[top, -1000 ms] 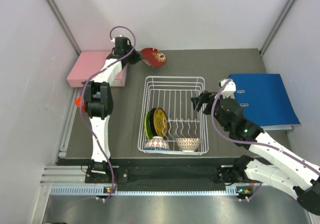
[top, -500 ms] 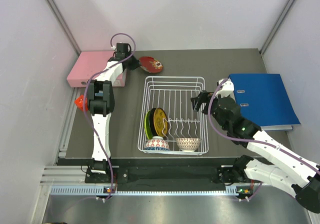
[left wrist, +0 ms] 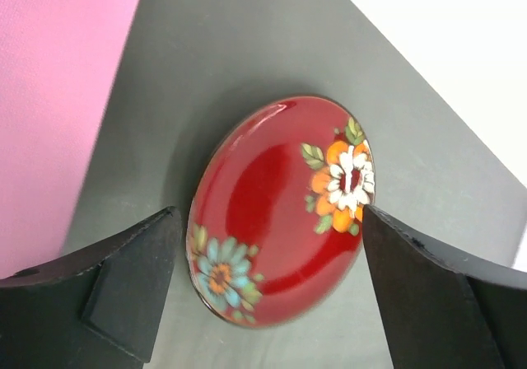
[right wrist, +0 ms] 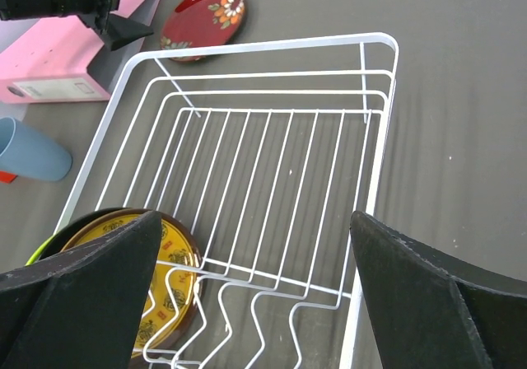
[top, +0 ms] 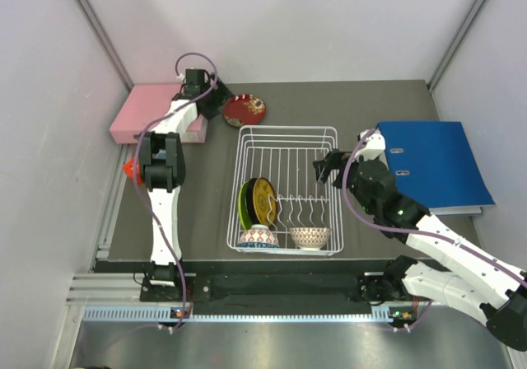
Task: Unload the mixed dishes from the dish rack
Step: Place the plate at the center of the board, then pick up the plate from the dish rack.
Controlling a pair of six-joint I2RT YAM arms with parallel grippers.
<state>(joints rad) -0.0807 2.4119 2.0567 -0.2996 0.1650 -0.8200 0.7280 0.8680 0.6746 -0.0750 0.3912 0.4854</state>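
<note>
five dishes sit at the near end of the dish rack (top: 286, 128): a lime green plate, a black plate and a yellow patterned plate (top: 263, 202) stand on edge side by side at the left, a blue patterned bowl (top: 258, 237) fills the near left corner, and a beige patterned bowl (top: 310, 237) sits just to its right. the dark red plate (top: 244, 109) lies flat on the counter (top: 370, 105) just beyond the rack's far left corner, near the pink binder (top: 148, 109). the left gripper (left wrist: 270, 221) is spread wide, one finger on each side of this plate, gripping nothing. the right gripper (top: 325, 169) is also spread wide and empty, hovering over the rack's right side, near the blue binder (top: 436, 163). a pale blue cup (right wrist: 33, 151) stands on the counter left of the rack
</note>
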